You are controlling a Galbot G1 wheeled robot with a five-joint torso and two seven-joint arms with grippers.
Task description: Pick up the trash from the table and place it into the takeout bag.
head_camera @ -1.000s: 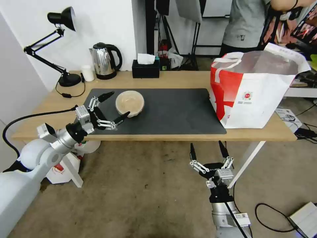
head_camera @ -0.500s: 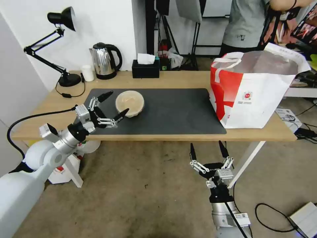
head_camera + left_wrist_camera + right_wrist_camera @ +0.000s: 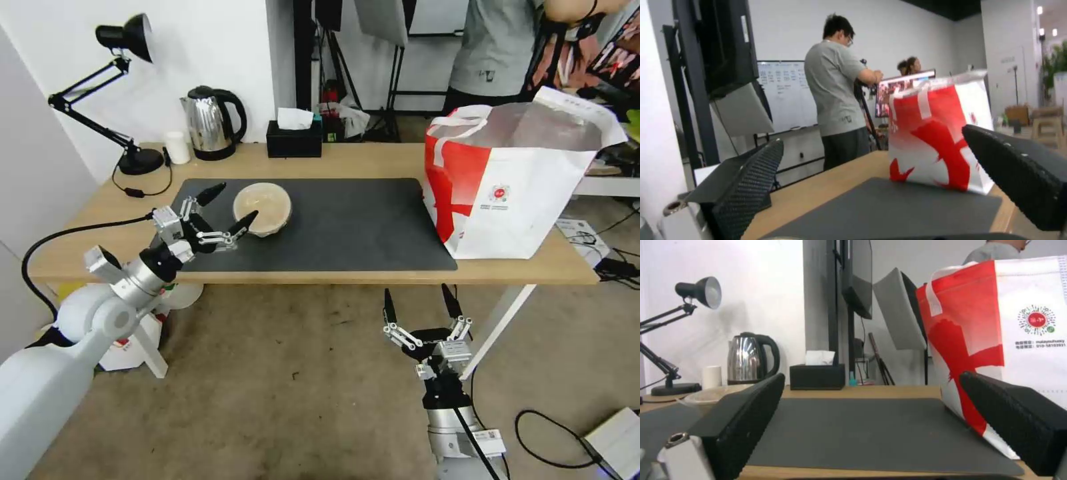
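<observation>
Left gripper [image 3: 229, 206] spread wide over the dark mat's [image 3: 347, 227] left end, tips flanking the near-left rim of the beige clear-lidded bowl [image 3: 262, 208], not gripping it. Mid-table [image 3: 360, 160] bare mat, then right gripper [image 3: 421, 301] parked below the front edge, fingers apart and pointing up. Far right, takeout bag [image 3: 513, 180] standing upright at the table's right end, mouth open.

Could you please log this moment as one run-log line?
left claw: open beside bowl | right claw: open, below table edge | bag: upright
</observation>
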